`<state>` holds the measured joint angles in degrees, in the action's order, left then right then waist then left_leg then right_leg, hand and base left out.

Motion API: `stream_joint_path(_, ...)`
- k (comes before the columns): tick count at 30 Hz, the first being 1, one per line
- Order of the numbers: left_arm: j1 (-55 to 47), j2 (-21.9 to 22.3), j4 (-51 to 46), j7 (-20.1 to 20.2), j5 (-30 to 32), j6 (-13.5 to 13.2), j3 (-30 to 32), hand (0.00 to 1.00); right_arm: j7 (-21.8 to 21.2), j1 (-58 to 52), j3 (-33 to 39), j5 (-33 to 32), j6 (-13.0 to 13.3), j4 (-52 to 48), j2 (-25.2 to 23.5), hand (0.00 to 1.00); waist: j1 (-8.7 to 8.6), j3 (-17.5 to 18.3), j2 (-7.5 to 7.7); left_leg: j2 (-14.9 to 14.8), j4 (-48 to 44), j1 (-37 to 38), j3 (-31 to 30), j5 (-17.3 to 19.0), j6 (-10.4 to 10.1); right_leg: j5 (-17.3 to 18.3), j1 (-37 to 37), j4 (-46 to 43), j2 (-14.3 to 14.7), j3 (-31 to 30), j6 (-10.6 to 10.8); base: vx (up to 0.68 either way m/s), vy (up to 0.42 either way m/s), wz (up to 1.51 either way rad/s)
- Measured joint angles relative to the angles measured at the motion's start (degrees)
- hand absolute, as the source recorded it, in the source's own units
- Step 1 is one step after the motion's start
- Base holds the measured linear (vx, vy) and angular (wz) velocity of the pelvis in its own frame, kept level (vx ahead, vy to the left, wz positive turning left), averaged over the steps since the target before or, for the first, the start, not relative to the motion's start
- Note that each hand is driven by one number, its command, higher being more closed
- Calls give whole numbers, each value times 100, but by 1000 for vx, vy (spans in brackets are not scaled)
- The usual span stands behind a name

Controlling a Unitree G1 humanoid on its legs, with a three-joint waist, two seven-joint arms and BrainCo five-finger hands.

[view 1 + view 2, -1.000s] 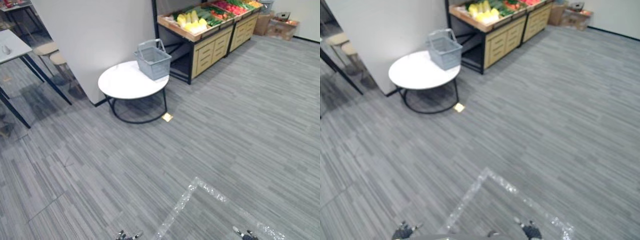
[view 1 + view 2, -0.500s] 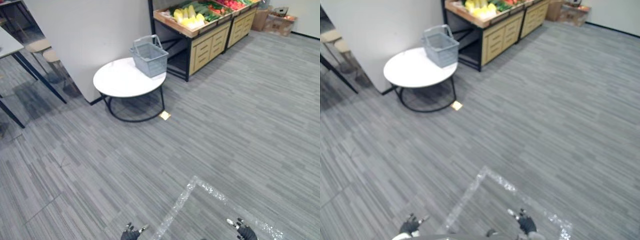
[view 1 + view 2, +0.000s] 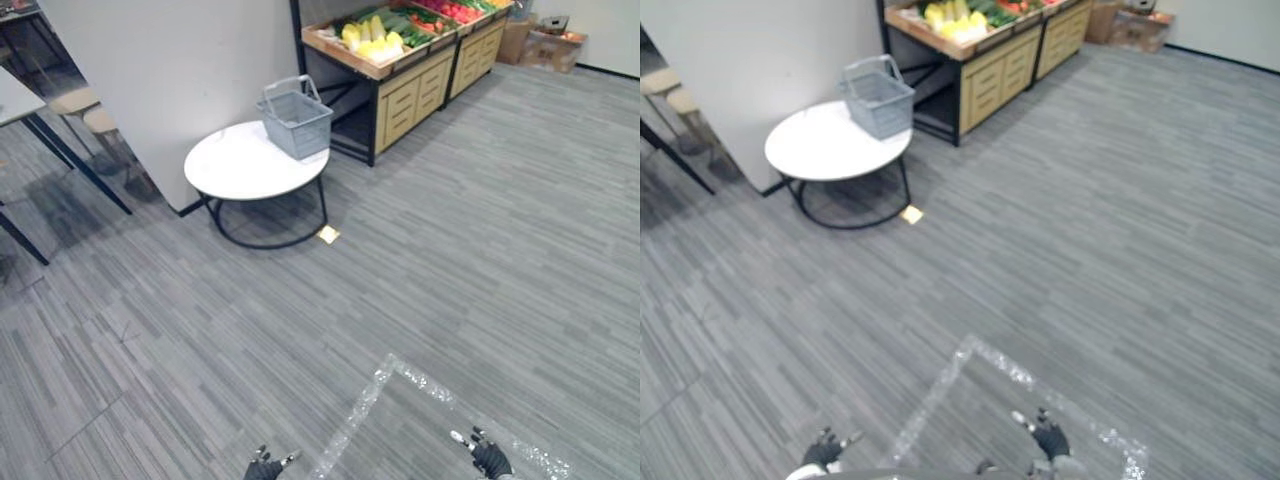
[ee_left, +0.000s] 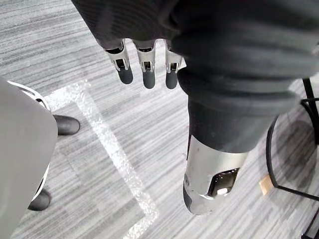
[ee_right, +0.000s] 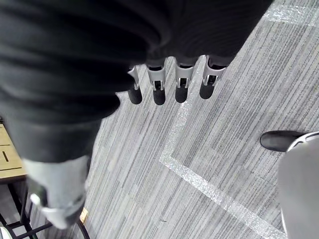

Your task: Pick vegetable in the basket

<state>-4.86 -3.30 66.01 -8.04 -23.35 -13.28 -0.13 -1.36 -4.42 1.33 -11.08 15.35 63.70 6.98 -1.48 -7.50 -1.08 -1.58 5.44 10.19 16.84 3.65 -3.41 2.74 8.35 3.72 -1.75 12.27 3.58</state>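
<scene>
Item 1, vegetables [image 3: 372, 36]: I see them piled in the top trays of a wooden produce stand [image 3: 408, 92] at the far end of the room. The yellow ones are at the near end, green ones sit beside them, and red ones lie farther along.

Item 2, basket [image 3: 296, 121]: grey, with its handle raised. It stands upright on the far edge of a round white table [image 3: 240, 165], on the side nearest the stand. I cannot tell from here what it holds.

Item 3, left hand [image 4: 148, 64]: its fingers are straight and spread slightly apart, and it holds nothing. It hangs low over the floor [image 3: 480, 230], at the near edge of my head view, well apart from the table and the stand.

Item 4, right hand [image 5: 158, 85]: its fingers are likewise straight and loose, with nothing in them. It also hangs low over the floor, well away from the basket.

Item 5, surroundings: the table has a black wire frame and sits just beside a white wall [image 3: 170, 70]. A small tan tag [image 3: 327, 234] lies on the grey striped carpet near the table's base. Silvery tape [image 3: 362, 408] marks a corner on the floor between the two hands. Cardboard boxes [image 3: 556, 46] sit past the far end of the stand. Stools [image 3: 88, 106] stand on the other side of the wall.
</scene>
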Motion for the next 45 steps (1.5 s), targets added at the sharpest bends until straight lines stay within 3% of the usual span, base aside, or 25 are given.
stream_joint_path(4,-24,30,-25,-116,80,-174,9,0,-27,3,-6,-17,-8,-9,-2,0,5,-4,-3,2,0,-36,-26,-2,3,1,-19,13,0,31,-1,-25,-33,4)
stream_joint_path(11,54,91,-117,-194,-186,-134,396,0,-337,264,-317,-22,-93,-29,-49,0,1,-172,-46,-41,-19,-229,1,-14,22,174,-413,-429,1,2,-123,-12,-32,-3)
stream_joint_path(14,107,92,-230,-270,-749,-28,736,0,-253,330,-419,-22,-118,-22,-66,0,28,-341,41,-340,-1735,-891,33,729,-46,508,-414,-667,1,26,-258,10,-78,8)
stream_joint_path(15,86,79,-345,-283,-976,-20,869,0,-181,349,-462,-29,-120,-31,-69,0,20,-416,77,-622,-3243,-1517,104,819,-27,592,-300,-678,13,61,-303,10,-94,13)
stream_joint_path(16,120,95,-415,-287,-1060,-18,926,0,-160,359,-475,-31,-123,-39,-43,0,24,-473,45,-765,-3824,-1724,127,762,53,598,-193,-658,41,73,-314,56,-87,10)
stream_joint_path(17,86,181,-493,-294,-1287,-23,951,0,-122,366,-510,-31,-131,-75,43,0,54,-579,-85,-1010,-4710,-1979,90,539,54,611,89,-570,107,74,-335,98,-19,-2)
stream_joint_path(19,61,190,-568,-269,-1489,-22,887,0,-81,408,-596,-15,-161,-112,124,0,108,-685,-78,-1052,-5595,-2375,-43,168,-109,708,341,-575,-5,39,-359,155,53,0)
stream_joint_path(21,53,208,-672,-230,-1532,-6,843,0,-27,498,-628,-9,-260,-112,205,0,153,-694,-95,-811,-5069,-2761,-157,532,-97,771,380,-556,-274,-35,-320,231,117,-13)
stream_joint_path(22,50,212,-721,-234,-1592,-6,829,0,4,538,-633,-2,-266,-113,210,0,191,-696,-95,-720,-4347,-2942,-174,502,-106,798,379,-498,-390,-88,-273,229,121,-24)
stream_joint_path(24,46,226,-731,-282,-1596,-9,830,0,78,558,-648,4,-268,-161,197,0,246,-699,-99,-664,-3159,-3022,-206,243,-126,891,395,-482,-505,-181,-134,230,135,-31)
stream_joint_path(26,56,285,-741,-339,-1649,-37,819,0,154,577,-693,60,-265,-249,206,0,289,-752,-199,-664,-1229,-2999,-529,-365,-233,1113,610,-452,-547,-293,102,461,306,-36)
stream_joint_path(28,42,313,-748,-361,-1650,-40,767,0,166,617,-699,222,-263,-248,206,0,335,-801,-288,-826,-929,-3100,-502,-383,-239,1289,806,-451,-547,-355,276,473,364,-31)
stream_joint_path(29,25,284,-785,-405,-1678,-46,769,0,195,613,-699,226,-264,-226,127,0,337,-820,-260,-827,-1268,-3111,-432,-859,-122,1474,1059,-435,-705,-373,338,511,366,-24)
stream_joint_path(30,63,180,-807,-435,-1633,-51,725,0,209,605,-702,234,-265,-198,42,0,375,-822,-40,-697,-1648,-3172,-279,-975,-19,1426,1100,-558,-928,-488,255,519,342,-21)
stream_joint_path(31,61,159,-856,-449,-1597,-55,723,0,206,621,-724,238,-257,-219,-11,0,375,-786,25,-627,-1754,-3231,-279,-1003,27,1338,979,-706,-1017,-565,177,418,233,-23)
stream_joint_path(32,58,121,-913,-464,-1557,-55,726,0,215,650,-821,272,-248,-233,-95,0,393,-726,130,-508,-1812,-3270,-212,-906,203,1176,752,-1010,-1173,-691,163,554,313,-13)
stream_joint_path(34,57,79,-949,-530,-1452,-32,756,0,222,667,-897,457,-253,-227,-213,0,381,-671,276,-220,-1920,-3085,-9,-672,654,449,272,-2053,-1465,-1088,351,647,327,1)
stream_joint_path(35,44,87,-959,-546,-1432,-27,766,0,244,635,-894,469,-255,-228,-224,0,377,-677,286,-158,-1911,-2924,1,-565,690,155,187,-2394,-1501,-1159,362,596,281,3)
stream_joint_path(37,-206,109,-1310,-554,-1389,-16,676,0,366,500,-906,567,-239,-387,-252,0,359,-658,296,-34,-1715,-2048,41,-37,753,-1843,-402,-4182,-1616,-1282,219,675,305,-4)
stream_joint_path(38,-232,83,-1391,-552,-1361,-19,653,0,383,478,-907,612,-221,-471,-261,0,352,-659,345,35,-1655,-1854,38,55,780,-1863,-685,-4861,-1680,-1270,240,639,258,10)
stream_joint_path(39,-216,55,-1485,-551,-1333,-22,638,0,399,434,-903,626,-204,-619,-256,0,314,-674,449,198,-1485,-1446,-35,188,803,-1443,-1218,-6151,-1771,-1181,-56,408,140,23)
stream_joint_path(41,-209,111,-1648,-560,-1273,-6,522,0,478,293,-809,663,-200,-898,-215,0,197,-715,397,314,-1142,-691,-275,496,843,-365,-1977,-7189,-1599,-779,-125,549,131,40)
stream_joint_path(43,-217,187,-1811,-581,-1248,9,417,0,506,220,-647,668,-186,-1142,-172,0,52,-754,337,279,-1029,-201,-509,742,809,259,-2434,-6976,-1502,-152,-205,529,52,50)
stream_joint_path(45,-202,316,-1996,-644,-1245,6,399,0,547,121,-532,629,-106,-1239,-116,0,-36,-792,280,187,-1073,133,-675,961,761,562,-2820,-6074,-1386,310,-234,461,-33,53)
